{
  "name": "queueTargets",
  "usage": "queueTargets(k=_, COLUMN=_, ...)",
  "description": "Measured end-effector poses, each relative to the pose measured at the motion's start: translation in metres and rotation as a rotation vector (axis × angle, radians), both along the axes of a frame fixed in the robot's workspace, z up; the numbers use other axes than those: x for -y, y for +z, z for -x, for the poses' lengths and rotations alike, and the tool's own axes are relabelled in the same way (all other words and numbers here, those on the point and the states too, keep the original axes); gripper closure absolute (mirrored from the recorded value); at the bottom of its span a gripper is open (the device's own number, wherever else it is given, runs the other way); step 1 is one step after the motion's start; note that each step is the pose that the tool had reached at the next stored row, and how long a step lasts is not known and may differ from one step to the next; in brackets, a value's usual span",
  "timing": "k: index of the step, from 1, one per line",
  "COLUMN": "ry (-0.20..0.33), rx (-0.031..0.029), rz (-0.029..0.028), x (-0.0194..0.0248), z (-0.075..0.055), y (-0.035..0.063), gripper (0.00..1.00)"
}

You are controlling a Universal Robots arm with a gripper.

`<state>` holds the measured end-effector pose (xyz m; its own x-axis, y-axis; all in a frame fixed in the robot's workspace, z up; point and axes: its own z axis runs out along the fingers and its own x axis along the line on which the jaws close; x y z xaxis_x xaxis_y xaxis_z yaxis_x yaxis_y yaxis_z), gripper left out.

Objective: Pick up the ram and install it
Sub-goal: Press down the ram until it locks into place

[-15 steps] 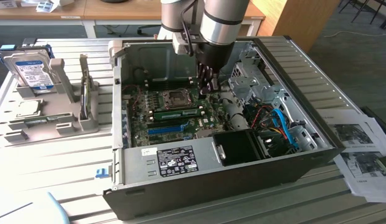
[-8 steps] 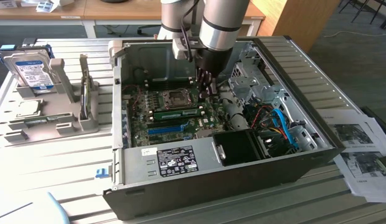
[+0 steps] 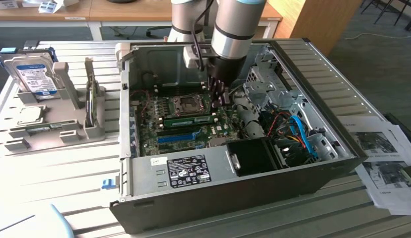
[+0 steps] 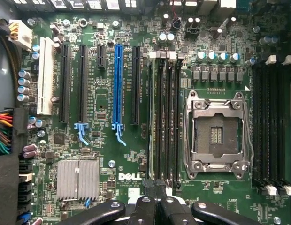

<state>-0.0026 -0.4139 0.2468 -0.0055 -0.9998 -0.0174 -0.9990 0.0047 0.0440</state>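
The ram [image 3: 189, 120], a long green stick, stands on edge in a memory slot on the motherboard inside the open computer case [image 3: 324, 79]. My gripper [image 3: 218, 100] hangs just above the ram's end toward the exterior view's right. In the wrist view the gripper [image 4: 155, 202] is shut, its black fingers [image 4: 144, 211] pressed together with nothing between them. They sit over one end of the bank of black memory slots [image 4: 164, 122]. I cannot pick out the ram from the slots there.
The empty processor socket [image 4: 216, 133] lies beside the memory slots, and a blue long slot [image 4: 118, 89] lies on the other side. A grey tray [image 3: 73, 131] on the exterior view's left holds a hard drive [image 3: 33, 74] and a silver processor chip [image 3: 30, 115]. Cables [image 3: 295, 134] and a black shroud [image 3: 255, 156] crowd the case.
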Motion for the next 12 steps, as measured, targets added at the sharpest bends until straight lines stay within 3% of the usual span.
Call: queueTargets(k=12, ry=0.0, rx=0.0, rz=-0.0001, x=0.0, z=0.0, y=-0.0056, gripper=0.91)
